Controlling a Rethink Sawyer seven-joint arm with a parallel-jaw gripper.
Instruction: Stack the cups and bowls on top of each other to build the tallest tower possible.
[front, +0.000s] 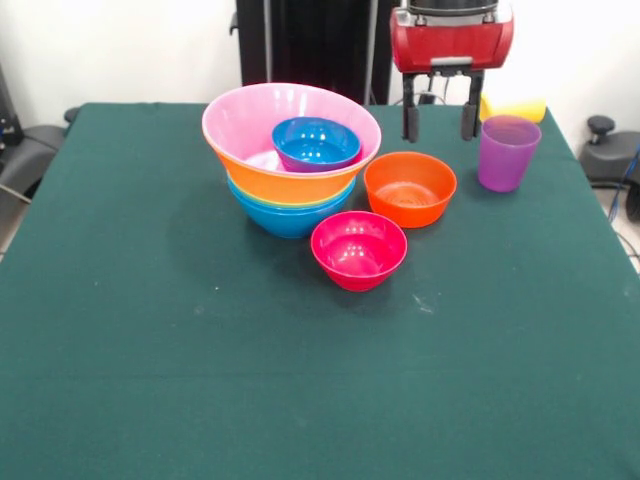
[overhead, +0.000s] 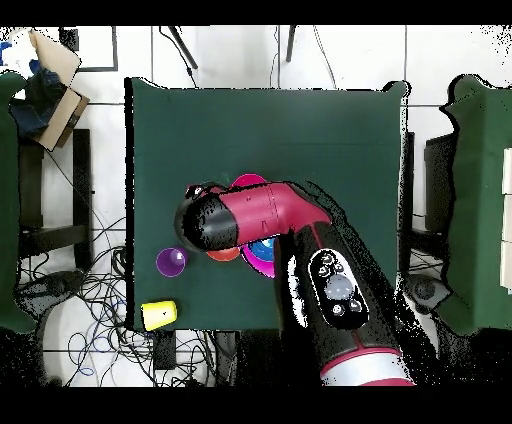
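The tower (front: 290, 190) stands at the table's middle back: a light blue bowl at the base, a wide orange one, a wide pink one (front: 240, 120), and a small dark blue bowl (front: 316, 142) inside on top. An orange-red bowl (front: 410, 188) and a crimson bowl (front: 358, 250) sit loose beside it. The purple cup (front: 507, 152) stands upright at the right. The yellow cup (front: 515, 108) lies behind it. My gripper (front: 441, 120) is open and empty, hanging high, a little in front of the orange-red bowl, left of the purple cup. No green bowl shows.
In the overhead view my arm (overhead: 260, 215) covers the bowls; only the purple cup (overhead: 171, 261), the yellow cup (overhead: 159, 314) near the table's edge and parts of the crimson, orange-red, pink and dark blue bowls show. Chairs stand at both table sides.
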